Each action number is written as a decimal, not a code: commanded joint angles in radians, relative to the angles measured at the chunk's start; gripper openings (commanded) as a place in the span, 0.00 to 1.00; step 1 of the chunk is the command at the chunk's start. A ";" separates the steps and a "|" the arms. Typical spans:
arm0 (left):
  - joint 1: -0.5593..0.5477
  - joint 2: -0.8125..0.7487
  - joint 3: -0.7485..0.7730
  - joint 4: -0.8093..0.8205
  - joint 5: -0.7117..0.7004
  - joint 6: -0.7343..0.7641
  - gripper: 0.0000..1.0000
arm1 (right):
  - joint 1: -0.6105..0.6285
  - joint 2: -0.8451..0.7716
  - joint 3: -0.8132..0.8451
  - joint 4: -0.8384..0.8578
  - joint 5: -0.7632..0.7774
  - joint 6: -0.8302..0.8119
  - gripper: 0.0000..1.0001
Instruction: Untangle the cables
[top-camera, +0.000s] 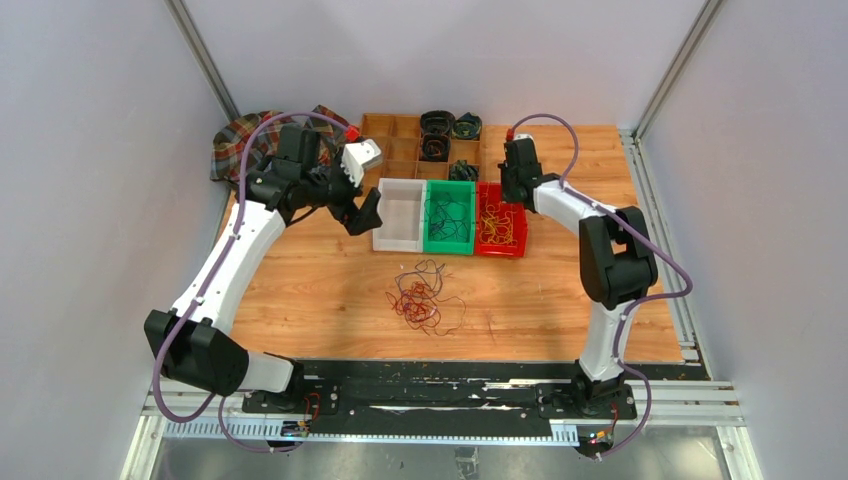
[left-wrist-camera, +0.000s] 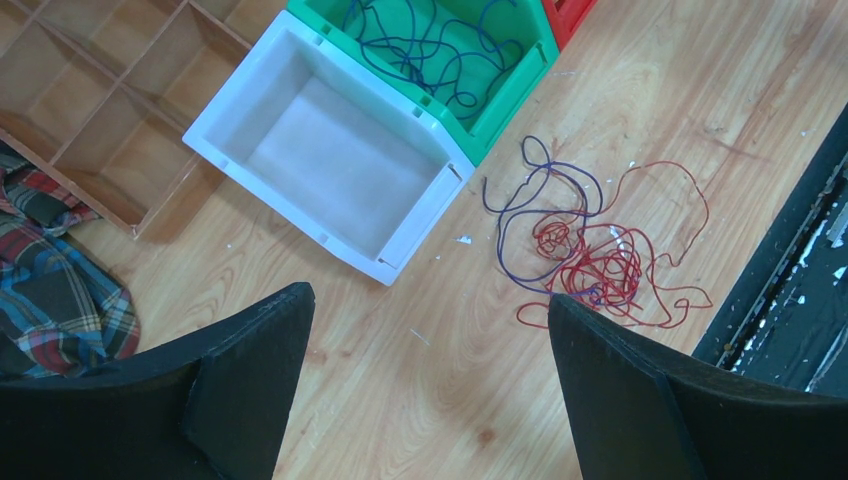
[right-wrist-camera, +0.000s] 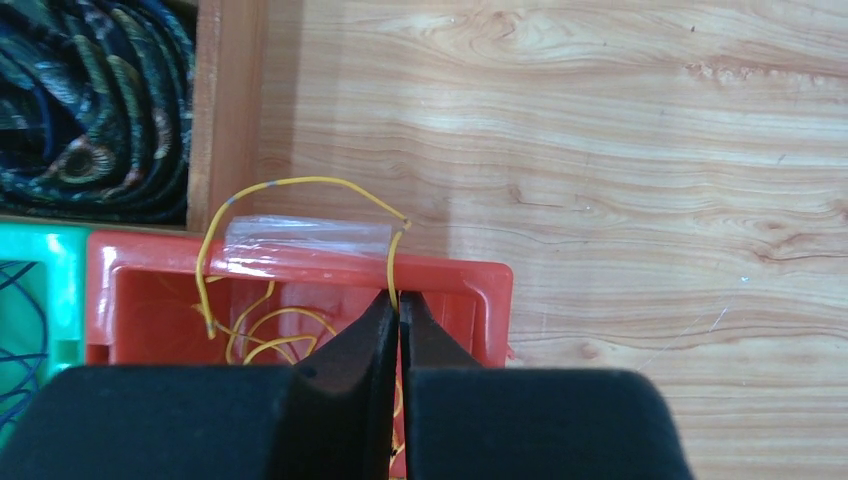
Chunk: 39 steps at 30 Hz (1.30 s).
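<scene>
A tangle of red and dark blue cables (top-camera: 425, 300) lies on the wooden table in front of three bins. In the left wrist view the same cables (left-wrist-camera: 590, 265) lie just beyond my right-hand finger. My left gripper (top-camera: 365, 212) hangs open by the white bin (top-camera: 400, 215), with nothing between its fingers (left-wrist-camera: 428, 295). My right gripper (top-camera: 512, 188) is over the far end of the red bin (top-camera: 500, 228). It is shut (right-wrist-camera: 400, 300) on a thin yellow cable (right-wrist-camera: 300, 183) that arches over the red bin's rim (right-wrist-camera: 450, 275) down into the bin, where more yellow strands lie.
The green bin (top-camera: 447, 218) holds dark blue cables (left-wrist-camera: 430, 50). The white bin (left-wrist-camera: 330, 150) holds nothing. Behind the bins stands a wooden divided tray (top-camera: 400, 140) with rolled dark fabric (right-wrist-camera: 90, 100). A plaid cloth (top-camera: 245, 140) lies at the back left.
</scene>
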 joint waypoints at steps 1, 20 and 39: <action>0.011 -0.024 -0.007 0.015 0.025 0.008 0.91 | 0.026 -0.096 -0.032 0.091 -0.008 -0.011 0.01; 0.016 -0.058 -0.018 0.014 0.031 0.002 0.91 | 0.157 -0.453 -0.326 0.175 0.015 0.024 0.01; 0.015 -0.078 -0.020 0.012 0.037 -0.007 0.91 | 0.151 -0.181 -0.194 0.097 0.211 -0.099 0.01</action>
